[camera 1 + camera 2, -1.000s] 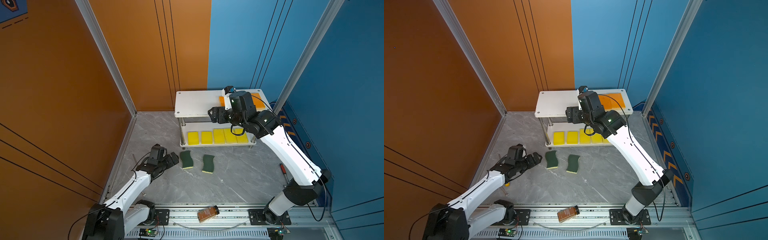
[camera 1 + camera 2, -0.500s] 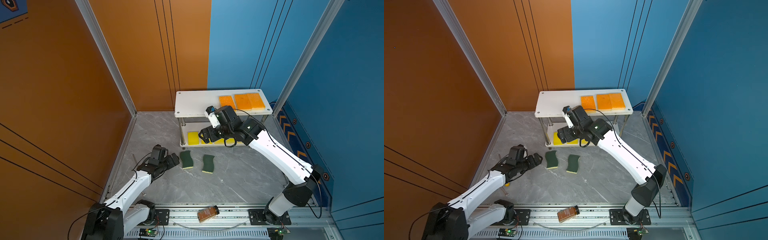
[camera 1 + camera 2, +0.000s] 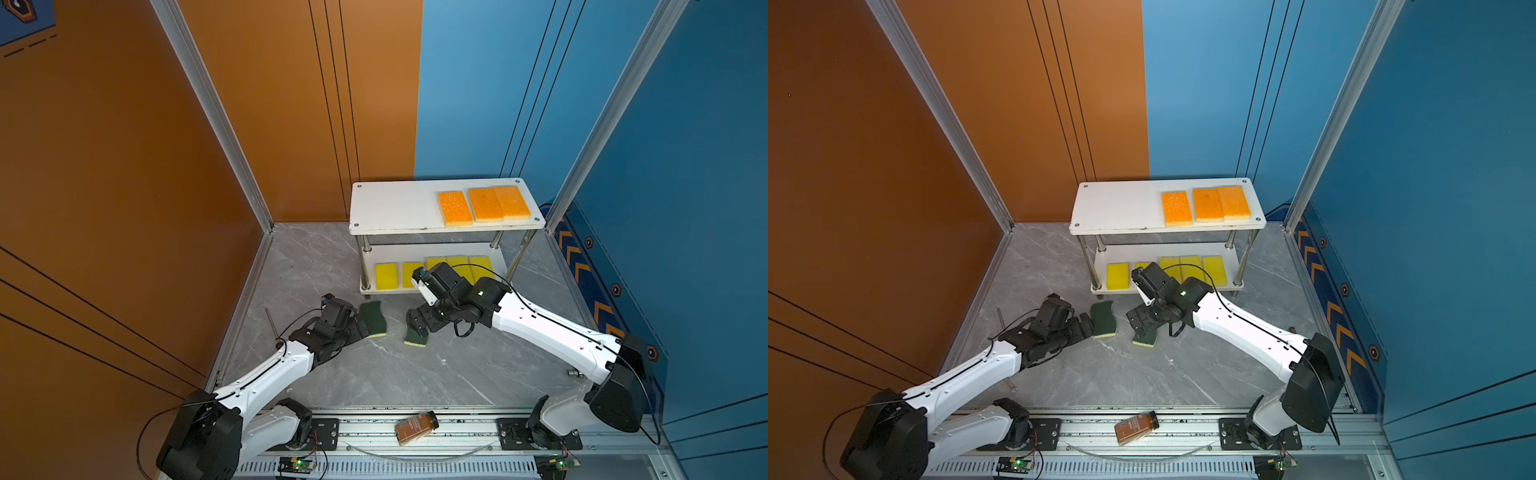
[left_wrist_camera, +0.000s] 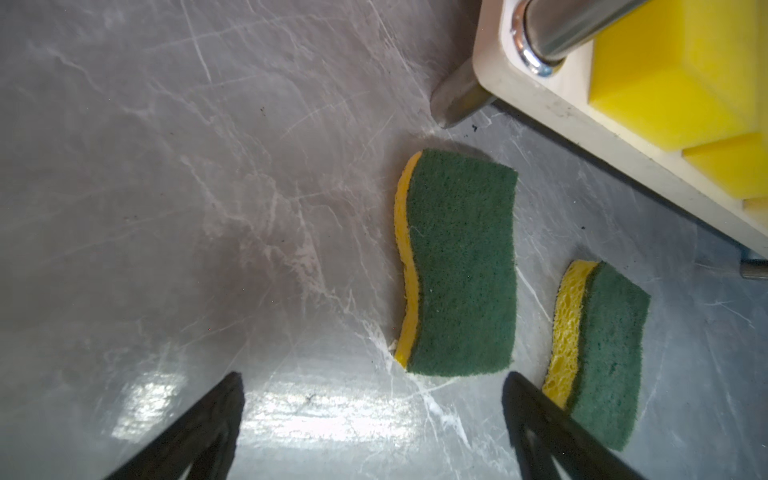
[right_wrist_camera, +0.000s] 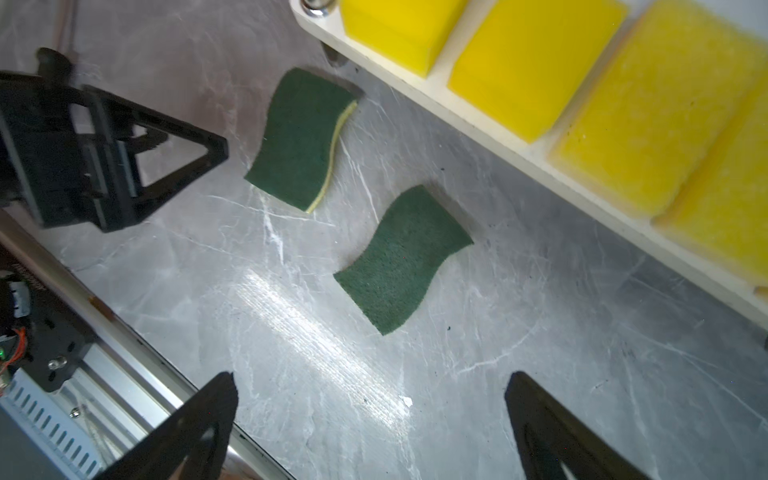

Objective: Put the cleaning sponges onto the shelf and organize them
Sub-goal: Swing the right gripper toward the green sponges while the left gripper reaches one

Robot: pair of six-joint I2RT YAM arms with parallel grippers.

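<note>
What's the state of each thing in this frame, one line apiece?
Left claw: open, empty.
Right claw: open, empty.
Shelf: upright.
Green sponge by left claw: flat on table, green side up.
Other green sponge: flat on table, green side up.
Orange sponges: three on shelf top.
Yellow sponges: five on shelf's lower tier.
Bottle: on its side, capped.

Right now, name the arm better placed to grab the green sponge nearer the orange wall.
Left. The left arm has its jaws open just short of that green sponge, pointing at it. The right arm hangs with open jaws over the other green sponge, farther away.
</note>
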